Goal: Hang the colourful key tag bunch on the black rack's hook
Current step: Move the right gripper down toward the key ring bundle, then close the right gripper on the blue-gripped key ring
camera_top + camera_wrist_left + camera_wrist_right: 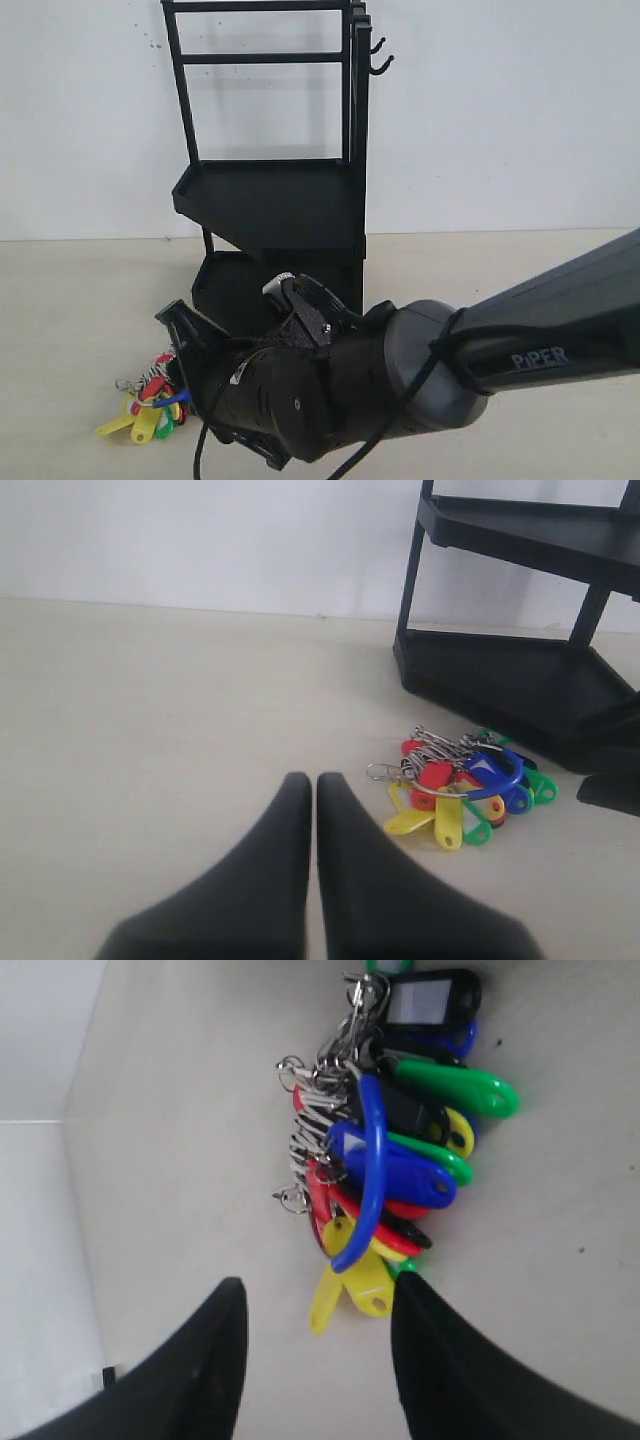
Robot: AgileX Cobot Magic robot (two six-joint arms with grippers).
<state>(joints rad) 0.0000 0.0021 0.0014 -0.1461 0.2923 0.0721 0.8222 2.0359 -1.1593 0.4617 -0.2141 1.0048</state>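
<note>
The bunch lies flat on the pale table, near the left front corner of the rack and far below the hook, which juts from the rack's upper right post just under a smaller hook. In the exterior view the right arm fills the foreground. It hides the front of the lower shelf and the right side of the bunch, so only a few yellow, red, green and blue tags and some silver rings peek out at its left. The top of the rack is cut off by the frame there. The right wrist view gives the clearest look. The right gripper has its fingers partly open, one to each side of the near end of the bunch. A yellow tag points into the gap and the big blue loop arches over the pile. The fingers pinch nothing, and whether either tip touches a tag cannot be told. In the left wrist view the left gripper has its fingers pressed together, empty, above bare table and apart from the bunch. Only the lower shelves of the rack show there. Dark shapes at that picture's edge, next to the tags, are cropped and too unclear to name. The left gripper does not appear in the exterior view.
</note>
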